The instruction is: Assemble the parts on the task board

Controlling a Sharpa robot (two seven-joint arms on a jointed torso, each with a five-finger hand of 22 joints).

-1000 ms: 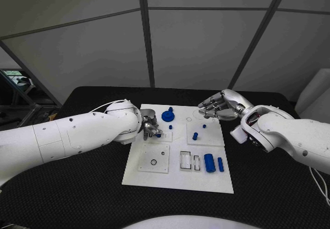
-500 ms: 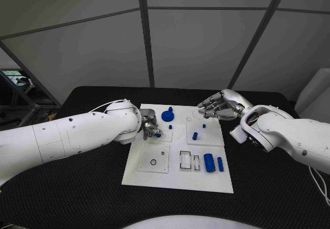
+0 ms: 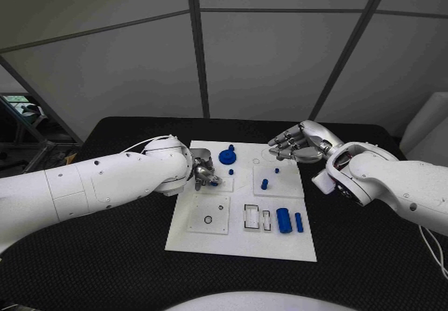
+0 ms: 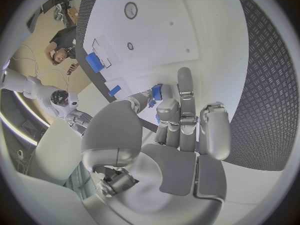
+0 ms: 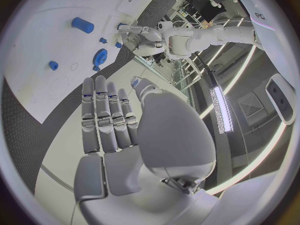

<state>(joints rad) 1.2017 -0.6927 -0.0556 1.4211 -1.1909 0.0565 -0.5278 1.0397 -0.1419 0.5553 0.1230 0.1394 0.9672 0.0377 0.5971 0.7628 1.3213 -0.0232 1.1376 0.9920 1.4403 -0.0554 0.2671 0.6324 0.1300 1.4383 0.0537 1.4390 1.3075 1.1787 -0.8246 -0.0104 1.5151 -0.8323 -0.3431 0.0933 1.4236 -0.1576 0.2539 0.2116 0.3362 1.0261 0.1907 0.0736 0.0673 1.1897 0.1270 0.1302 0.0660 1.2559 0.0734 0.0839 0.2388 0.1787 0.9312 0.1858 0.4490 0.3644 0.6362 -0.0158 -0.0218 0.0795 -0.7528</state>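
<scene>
Pinching blue part (image 4: 156, 92): left hand (image 3: 205, 173), over task board (image 3: 239, 243).

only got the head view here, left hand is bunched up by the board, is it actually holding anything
Observer: Yes. In the left wrist view the left hand pinches a small blue part between its thumb and a finger.
Operator: ok and the right hand, anything in it
Observer: No. The right wrist view shows the right hand with its fingers straight and side by side, and nothing in them.
Operator: whats in front of those fingers
Observer: A blue gear lies on the task board, just beyond the fingertips.
</scene>
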